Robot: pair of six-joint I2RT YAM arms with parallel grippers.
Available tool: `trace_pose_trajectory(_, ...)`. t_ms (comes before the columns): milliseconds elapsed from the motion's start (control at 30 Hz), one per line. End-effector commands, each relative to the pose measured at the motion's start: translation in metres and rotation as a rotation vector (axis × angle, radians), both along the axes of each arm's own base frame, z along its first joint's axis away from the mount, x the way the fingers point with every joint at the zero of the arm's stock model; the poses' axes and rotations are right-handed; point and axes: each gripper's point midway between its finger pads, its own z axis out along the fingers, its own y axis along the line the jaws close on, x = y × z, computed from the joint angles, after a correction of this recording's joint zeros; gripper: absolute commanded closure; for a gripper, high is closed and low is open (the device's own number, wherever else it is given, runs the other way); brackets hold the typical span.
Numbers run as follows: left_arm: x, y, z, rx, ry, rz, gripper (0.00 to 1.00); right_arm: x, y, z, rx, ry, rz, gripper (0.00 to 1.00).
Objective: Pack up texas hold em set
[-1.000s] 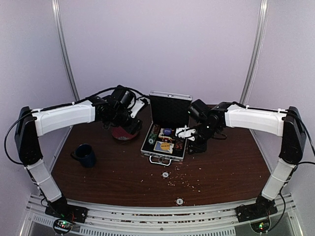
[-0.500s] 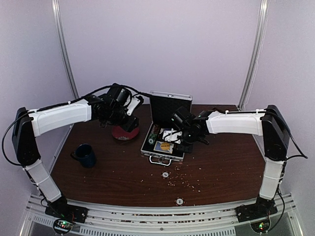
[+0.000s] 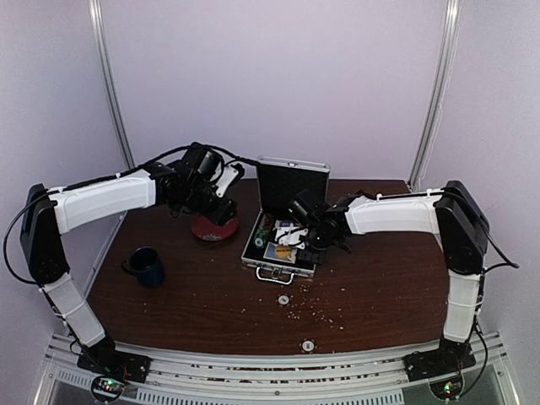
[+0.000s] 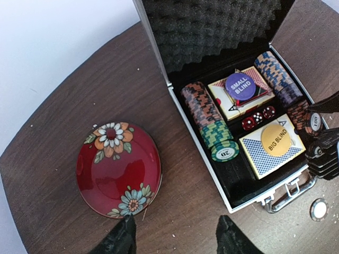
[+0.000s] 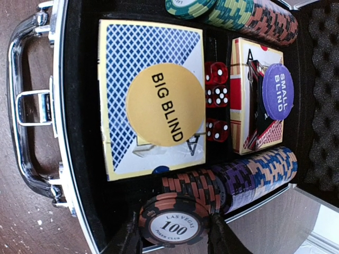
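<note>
The silver case (image 3: 291, 190) stands open mid-table, its foam lid (image 4: 212, 32) upright. Inside lie a blue card box with a yellow BIG BLIND disc (image 5: 164, 104), a pink card box with a purple SMALL BLIND disc (image 5: 277, 91), red dice (image 5: 217, 95) and two rows of chips (image 4: 209, 116). My right gripper (image 5: 175, 235) is shut on a short stack of brown "100" chips (image 5: 183, 225) at the near end of the right chip row, beside the case handle (image 5: 29, 100). My left gripper (image 4: 175, 235) is open and empty above the table, between the plate and the case.
A red flowered plate (image 4: 117, 169) lies left of the case. A dark blue mug (image 3: 148, 266) stands at the front left. One loose chip (image 3: 283, 299) lies in front of the case handle, another (image 3: 308, 345) at the table's near edge. Crumbs are scattered across the front.
My right gripper has moved left from beside the case to over its right chip row. The left arm has hardly moved.
</note>
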Motion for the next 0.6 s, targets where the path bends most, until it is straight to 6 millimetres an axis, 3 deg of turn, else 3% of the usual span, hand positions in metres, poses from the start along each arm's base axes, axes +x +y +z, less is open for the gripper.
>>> trace_pose_trajectory(0, 0.0056, -0.0018, 0.009, -0.047, -0.021, 0.006, 0.47, 0.008, -0.0016, -0.0085, -0.03, -0.029, -0.026, 0.66)
trace_pose_trajectory(233, 0.0061, -0.0005, 0.0103, -0.049, -0.023, 0.008, 0.47, 0.003, -0.0041, -0.0079, -0.037, -0.02, -0.02, 0.63)
trace_pose_trajectory(400, 0.0048, -0.0023, 0.0106, -0.056, -0.019, -0.001, 0.47, 0.0016, -0.0064, -0.0043, -0.041, -0.029, -0.016, 0.51)
trace_pose_trajectory(567, 0.0045, -0.0025, 0.0112, -0.058, -0.019, -0.001, 0.47, 0.0005, -0.0022, -0.0033, -0.025, -0.014, -0.014, 0.48)
